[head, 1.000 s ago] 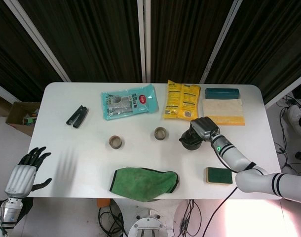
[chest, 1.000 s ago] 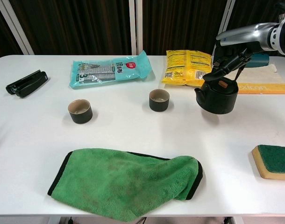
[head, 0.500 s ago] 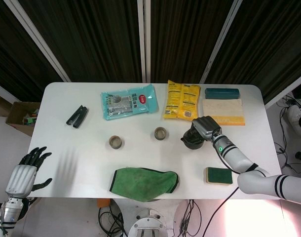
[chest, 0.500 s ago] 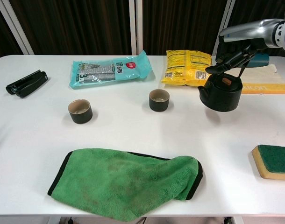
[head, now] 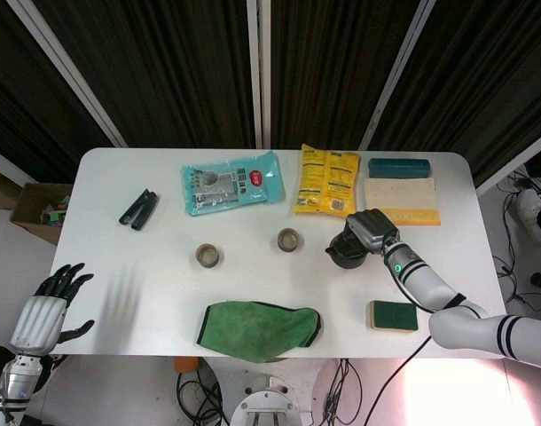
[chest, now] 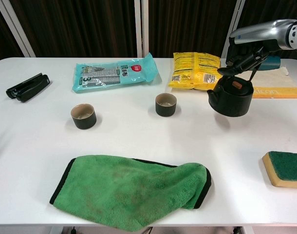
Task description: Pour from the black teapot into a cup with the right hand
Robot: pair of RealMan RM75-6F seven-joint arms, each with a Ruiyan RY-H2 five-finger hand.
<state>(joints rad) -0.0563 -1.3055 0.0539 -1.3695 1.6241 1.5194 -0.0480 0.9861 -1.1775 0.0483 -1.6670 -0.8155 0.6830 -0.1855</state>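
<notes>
The black teapot (chest: 231, 99) hangs just above the table at the right, its shadow beneath it. My right hand (chest: 247, 54) grips its thin handle from above; in the head view that hand (head: 370, 229) covers much of the teapot (head: 344, 252). Left of the pot stands a dark cup (chest: 166, 104), seen also as a small ring, the cup (head: 289, 239). A second dark cup (chest: 83, 116) stands further left. My left hand (head: 49, 312) hangs off the table's near left corner with fingers spread, holding nothing.
A green cloth (chest: 134, 189) lies at the front centre. A green and yellow sponge (chest: 286, 168) sits front right. A yellow packet (chest: 195, 68), a teal packet (chest: 113, 73), a black folded tool (chest: 27, 86) and a tan pad (head: 402, 201) line the back.
The teapot has stayed off the table in my right hand and hardly moved. My left hand has stayed where it was.
</notes>
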